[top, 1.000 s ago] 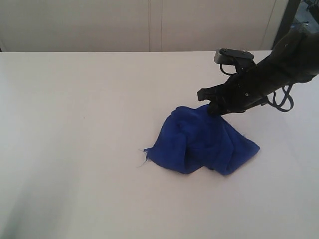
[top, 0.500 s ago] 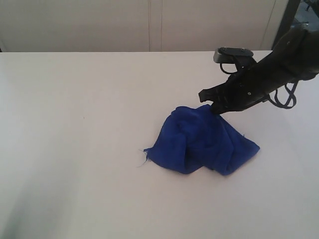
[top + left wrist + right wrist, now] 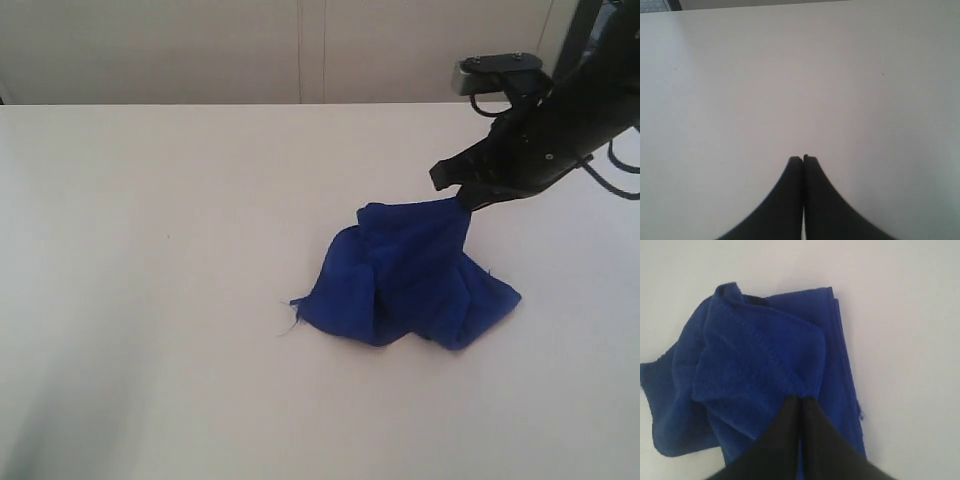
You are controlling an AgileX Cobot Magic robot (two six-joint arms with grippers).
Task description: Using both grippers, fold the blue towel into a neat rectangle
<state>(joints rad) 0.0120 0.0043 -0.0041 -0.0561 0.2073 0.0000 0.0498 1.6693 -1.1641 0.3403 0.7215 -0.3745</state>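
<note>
At the right gripper (image 3: 462,200): pressed fully together on 1 upper fold of the towel (image 3: 410,285), cloth pinched between the tips; drawn up from there into a short peak, sloping down to a crumpled heap on the white table (image 3: 150,260); deep blue, plain, soft and nubbly, bunched in several loose overlapping layers, not folded flat; 1 straight doubled edge seen in the right wrist view; loose threads at the left corner and right edge; lying right of the table's middle. At the left gripper (image 3: 803,159): closed tip to tip, holding nothing, over bare table.
</note>
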